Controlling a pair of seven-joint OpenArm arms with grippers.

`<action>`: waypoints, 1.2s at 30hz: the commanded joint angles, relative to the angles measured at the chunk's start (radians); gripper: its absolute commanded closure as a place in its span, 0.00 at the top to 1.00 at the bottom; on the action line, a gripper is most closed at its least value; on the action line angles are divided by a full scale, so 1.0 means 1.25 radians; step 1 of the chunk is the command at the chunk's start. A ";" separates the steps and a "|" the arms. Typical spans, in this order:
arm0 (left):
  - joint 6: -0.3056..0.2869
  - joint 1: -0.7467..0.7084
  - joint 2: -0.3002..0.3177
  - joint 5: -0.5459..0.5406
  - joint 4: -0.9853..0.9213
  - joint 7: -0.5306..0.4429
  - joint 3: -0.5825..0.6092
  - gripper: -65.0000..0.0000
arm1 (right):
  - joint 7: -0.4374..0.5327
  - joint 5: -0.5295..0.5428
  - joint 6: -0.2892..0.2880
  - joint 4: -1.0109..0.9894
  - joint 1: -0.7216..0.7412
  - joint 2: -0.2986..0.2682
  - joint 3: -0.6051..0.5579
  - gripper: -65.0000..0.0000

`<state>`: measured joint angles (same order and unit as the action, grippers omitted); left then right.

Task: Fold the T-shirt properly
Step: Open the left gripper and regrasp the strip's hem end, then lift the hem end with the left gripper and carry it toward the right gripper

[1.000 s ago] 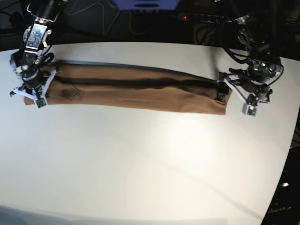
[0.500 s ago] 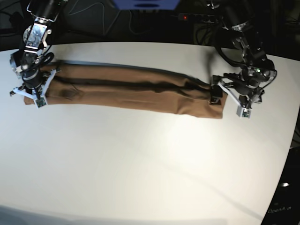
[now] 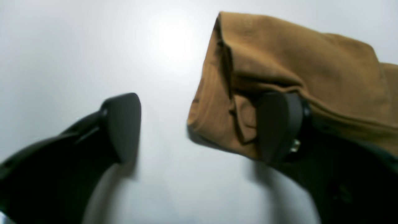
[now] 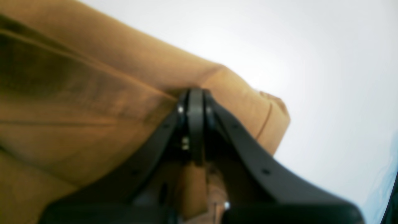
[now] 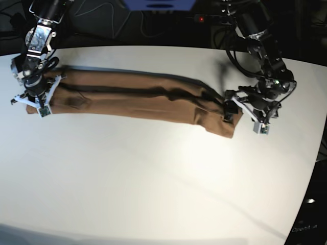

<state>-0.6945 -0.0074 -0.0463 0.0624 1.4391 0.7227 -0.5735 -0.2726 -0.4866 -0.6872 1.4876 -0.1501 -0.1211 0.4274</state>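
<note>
The T-shirt (image 5: 138, 99) is a tan-brown cloth folded into one long narrow strip across the far half of the white table (image 5: 153, 178). At the strip's left end in the base view, my right gripper (image 5: 34, 101) is shut on the T-shirt. Its wrist view shows the fingertips (image 4: 196, 96) pressed together on a fold of the cloth (image 4: 77, 109). My left gripper (image 5: 244, 120) is at the strip's right end, open. In the left wrist view its jaws stand wide. The cloth's rumpled end (image 3: 295, 56) lies against the right finger (image 3: 278, 124), while the left finger (image 3: 121, 124) is over bare table.
Behind the table's far edge lie dark cables, a power strip with a red light (image 5: 202, 19) and a blue object (image 5: 158, 5). The table edge curves away at the right (image 5: 319, 148). White tabletop fills the near half.
My left arm has moved leftward in the base view and pushed the strip's right end inward, bunching it. Its jaws have narrowed slightly. The right arm has stayed in place.
</note>
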 commanded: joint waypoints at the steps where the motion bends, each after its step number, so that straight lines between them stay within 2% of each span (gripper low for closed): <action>1: -0.003 0.000 0.000 0.006 -0.003 0.039 0.002 0.68 | -0.018 -0.004 -0.009 0.005 -0.001 -0.007 0.001 0.01; 4: -0.003 0.003 0.000 0.006 -0.003 0.041 0.002 0.36 | -0.018 -0.004 -0.009 0.005 -0.001 -0.007 0.001 0.01; 6: -0.003 0.014 0.000 0.006 -0.004 0.041 0.000 0.19 | -0.018 -0.004 -0.009 0.005 -0.001 -0.007 0.001 0.01; 9: -0.003 0.016 0.001 0.006 -0.004 0.042 -0.001 0.05 | -0.018 -0.004 -0.009 0.005 -0.001 -0.007 0.001 0.01; 17: -0.003 -0.001 -0.003 0.006 0.004 0.042 -0.001 0.04 | -0.018 -0.004 -0.009 0.005 -0.001 -0.007 0.001 0.01; 22: -0.003 -0.031 -0.005 0.002 0.080 0.034 0.002 0.04 | -0.018 -0.004 -0.009 0.005 -0.001 -0.007 0.001 0.01; 29: -0.003 -0.040 -0.003 -0.112 0.202 0.044 0.002 0.04 | -0.019 -0.004 -0.009 0.005 -0.001 -0.007 0.001 0.01; 36: -0.003 -0.030 -0.025 -0.118 0.245 0.090 0.038 0.04 | -0.019 -0.004 -0.009 0.005 -0.001 -0.007 0.001 0.01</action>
<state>-0.6918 -0.0628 -0.0799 -0.0608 1.7187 0.8639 -0.5278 -0.2752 -0.4866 -0.6872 1.4876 -0.1501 -0.1211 0.4274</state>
